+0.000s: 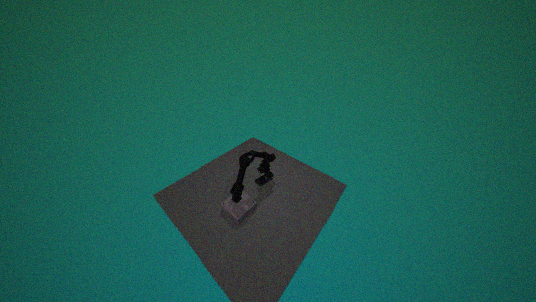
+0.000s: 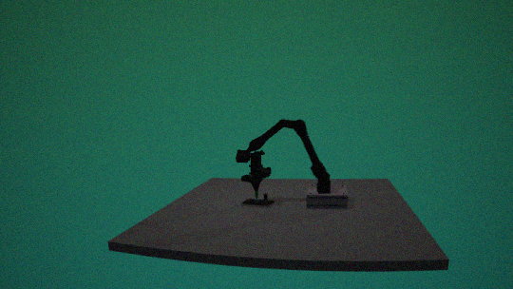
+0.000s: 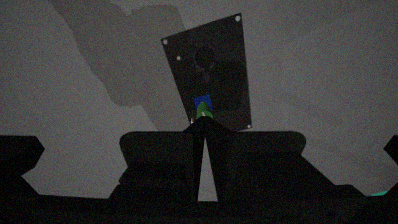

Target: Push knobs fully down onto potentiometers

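Note:
The dark circuit board (image 3: 225, 40) (image 2: 249, 202) stands on the table, slightly turned in the wrist view. Near its lower edge there, a green knob (image 3: 203, 109) (image 2: 256, 195) stands at a blue potentiometer (image 3: 202, 99). A black round knob (image 3: 204, 57) (image 2: 265, 196) stands near the other end of the board. My gripper (image 3: 204, 120) (image 2: 256, 190) is shut with nothing between its fingers. It points down, its tips over the green knob, partly covering it in the wrist view. Contact, and any gap under either knob, cannot be told in this dim light.
The arm's pale base block (image 1: 239, 210) (image 2: 327, 200) stands on the grey table (image 1: 258, 253) (image 2: 285, 238), to the right of the board in the exterior view. The arm arches high from it. Its shadow lies beside the board in the wrist view.

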Motion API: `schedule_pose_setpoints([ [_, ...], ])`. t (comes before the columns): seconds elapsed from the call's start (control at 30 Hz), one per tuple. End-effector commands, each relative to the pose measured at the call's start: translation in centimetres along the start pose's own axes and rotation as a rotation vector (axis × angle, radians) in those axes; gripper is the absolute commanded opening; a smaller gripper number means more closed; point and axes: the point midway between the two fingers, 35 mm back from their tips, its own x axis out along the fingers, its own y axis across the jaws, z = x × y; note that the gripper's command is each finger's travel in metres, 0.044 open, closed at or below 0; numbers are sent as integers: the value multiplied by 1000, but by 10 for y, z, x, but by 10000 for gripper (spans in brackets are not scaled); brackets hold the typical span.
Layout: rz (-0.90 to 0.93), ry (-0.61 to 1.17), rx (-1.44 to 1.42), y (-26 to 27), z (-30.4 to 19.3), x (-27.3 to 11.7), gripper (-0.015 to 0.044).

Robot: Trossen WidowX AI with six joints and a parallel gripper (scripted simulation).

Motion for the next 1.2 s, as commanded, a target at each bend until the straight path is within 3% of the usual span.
schedule_pose_setpoints([
  [0.0, 0, -9, -4, -1, 0, 10, 0],
  [1.17, 0, -9, -4, -1, 0, 14, 0],
])
